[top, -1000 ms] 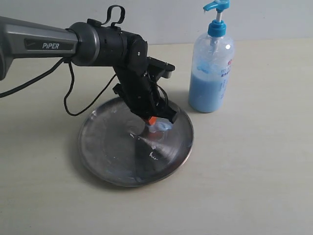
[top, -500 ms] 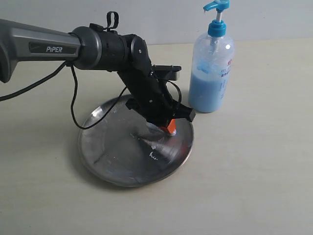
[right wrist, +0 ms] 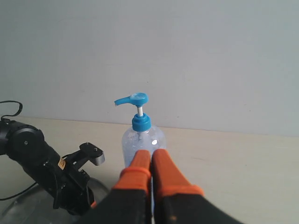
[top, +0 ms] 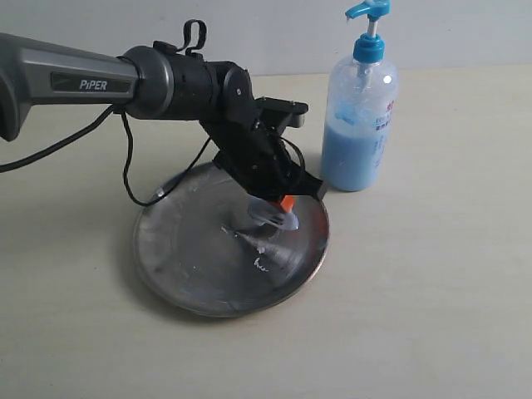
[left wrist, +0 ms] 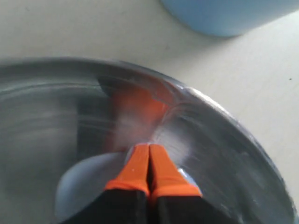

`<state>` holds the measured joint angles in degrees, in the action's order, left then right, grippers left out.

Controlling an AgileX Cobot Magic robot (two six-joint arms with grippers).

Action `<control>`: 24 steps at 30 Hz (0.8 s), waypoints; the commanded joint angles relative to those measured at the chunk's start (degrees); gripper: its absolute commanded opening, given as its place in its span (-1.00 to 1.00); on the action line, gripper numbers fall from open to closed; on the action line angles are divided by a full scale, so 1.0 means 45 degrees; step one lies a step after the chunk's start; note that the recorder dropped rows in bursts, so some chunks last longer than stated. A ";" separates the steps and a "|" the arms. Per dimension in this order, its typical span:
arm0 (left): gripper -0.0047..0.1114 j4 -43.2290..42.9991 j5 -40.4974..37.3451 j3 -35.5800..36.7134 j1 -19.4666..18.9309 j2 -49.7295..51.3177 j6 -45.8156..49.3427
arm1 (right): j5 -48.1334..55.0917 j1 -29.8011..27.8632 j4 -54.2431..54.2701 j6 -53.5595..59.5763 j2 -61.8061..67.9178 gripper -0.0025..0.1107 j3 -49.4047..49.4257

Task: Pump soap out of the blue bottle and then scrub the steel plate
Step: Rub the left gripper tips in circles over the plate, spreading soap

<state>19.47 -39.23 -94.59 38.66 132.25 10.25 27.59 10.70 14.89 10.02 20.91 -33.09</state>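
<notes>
The steel plate lies on the table with my left gripper down on its right side. In the left wrist view the orange fingers press together, shut, tips on the plate near its rim. A pale blue patch of soap spreads under and around them; in the exterior view the soap shows just beside the tips. The blue bottle stands upright just right of the plate, pump head up. My right gripper is shut and empty, raised, facing the bottle; it is outside the exterior view.
The left arm's black cable loops down over the plate's left rim. Small white smears mark the plate's middle. The bottle's base stands close to the plate's rim. A pale wall runs behind the beige table.
The left gripper swept across the plate toward its right rim, then drew back a little and turned at the wrist. Bottle and plate have stayed put.
</notes>
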 commanded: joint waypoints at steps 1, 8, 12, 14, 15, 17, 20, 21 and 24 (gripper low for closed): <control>-0.92 -0.1273 -0.0610 0.0106 -0.0106 0.0103 -0.0113 | -0.0026 -0.0004 0.0019 0.0117 -0.0053 -0.89 0.0028; -0.92 -0.2605 -0.1922 0.0106 -0.0337 0.0103 -0.0422 | -0.0026 -0.0004 0.0019 0.0117 -0.0053 -0.89 0.0028; -0.92 -0.2951 -0.2558 0.0106 -0.0337 0.0103 -0.0422 | -0.0026 -0.0004 0.0019 0.0117 -0.0053 -0.89 0.0028; -0.92 -0.2926 -0.2794 0.0106 -0.0337 0.0103 -0.0422 | 0.0005 -0.0004 0.0019 0.0117 -0.0053 -0.89 0.0028; -0.92 -0.2789 -0.2854 0.0106 -0.0309 0.0103 -0.0422 | 0.0005 -0.0004 0.0019 0.0117 -0.0053 -0.89 0.0028; -0.92 -0.2384 -0.2981 0.0106 -0.0247 0.0103 -0.0422 | 0.0005 -0.0004 0.0019 0.0117 -0.0053 -0.89 0.0028; -0.92 -0.1635 -0.3035 0.0106 -0.0159 0.0103 -0.0345 | 0.0005 -0.0004 0.0019 0.0117 -0.0053 -0.89 0.0028; -0.92 -0.1366 -0.3035 0.0106 -0.0124 0.0103 -0.0280 | 0.0005 -0.0004 0.0019 0.0117 -0.0053 -0.89 0.0028; -0.92 -0.0443 -0.3035 0.0106 0.0088 0.0103 0.0219 | 0.0005 -0.0004 0.0019 0.0117 -0.0053 -0.89 0.0028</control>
<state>13.03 -49.99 -95.03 37.60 131.55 9.68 27.59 10.70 14.89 10.13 20.91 -33.09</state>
